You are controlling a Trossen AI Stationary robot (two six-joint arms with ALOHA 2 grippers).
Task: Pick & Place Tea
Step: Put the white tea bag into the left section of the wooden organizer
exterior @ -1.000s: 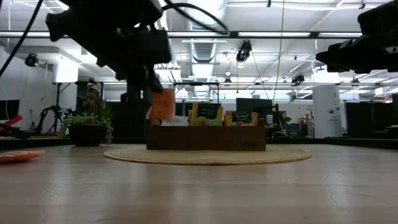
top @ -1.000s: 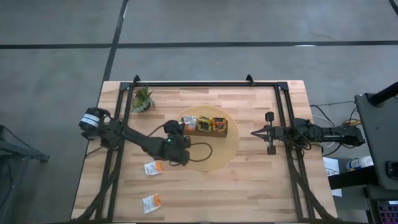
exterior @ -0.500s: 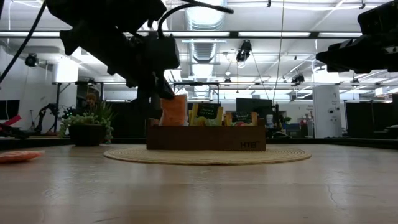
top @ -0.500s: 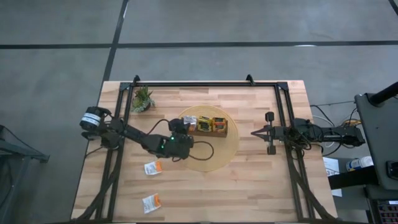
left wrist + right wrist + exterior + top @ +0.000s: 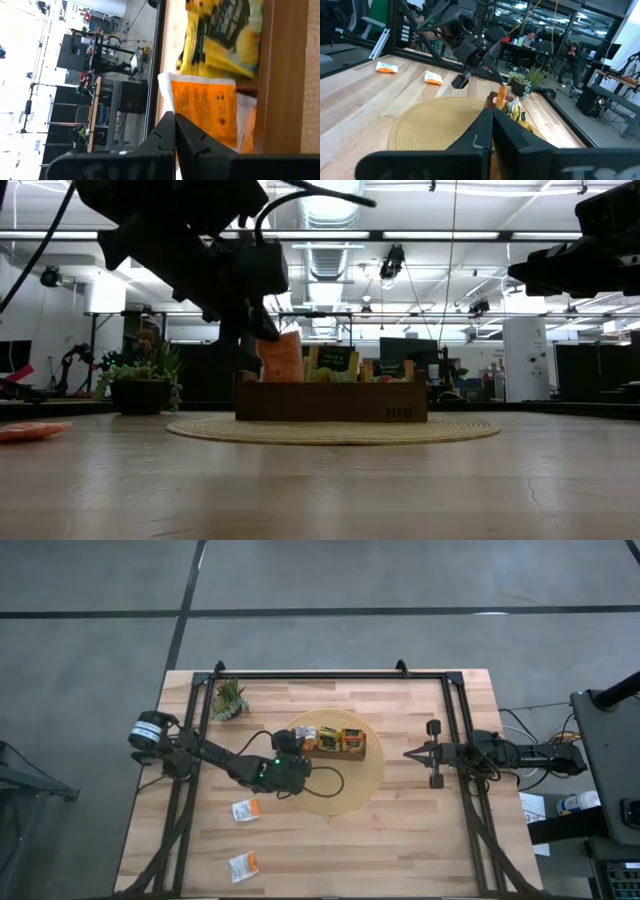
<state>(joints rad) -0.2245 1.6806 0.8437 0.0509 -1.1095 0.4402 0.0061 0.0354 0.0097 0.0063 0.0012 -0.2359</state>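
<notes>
An orange tea sachet [image 5: 281, 358] stands in the left end compartment of the brown wooden tray [image 5: 332, 401], and my left gripper [image 5: 174, 117] is shut on it. In the high view this gripper [image 5: 293, 745] sits at the tray's left end [image 5: 335, 743]. Yellow and dark sachets [image 5: 225, 35] fill the neighbouring compartments. Two more sachets [image 5: 246, 809] [image 5: 243, 865] lie flat on the table near its left front. My right gripper [image 5: 490, 120] waits shut at the table's right side [image 5: 412, 753], touching nothing. My left gripper pinches the orange sachet by its white sealed edge [image 5: 167, 97], near an upper corner, between its two shut fingers. The fingers come slanting down from the table's left. The sachet stands almost upright, its lower end inside the tray's left compartment.
The tray rests on a round woven mat [image 5: 340, 785]. A small potted plant [image 5: 229, 700] stands at the far left. A black frame [image 5: 330, 674] runs round the table's far and side edges. People sit at desks beyond the table [image 5: 572, 55].
My left gripper has gone toward the tray and slightly down, turning at the wrist, still shut on the orange sachet. The sachet, earlier hanging tilted clear of the tray beside its left end, now stands more upright with its lower end in the left compartment.
</notes>
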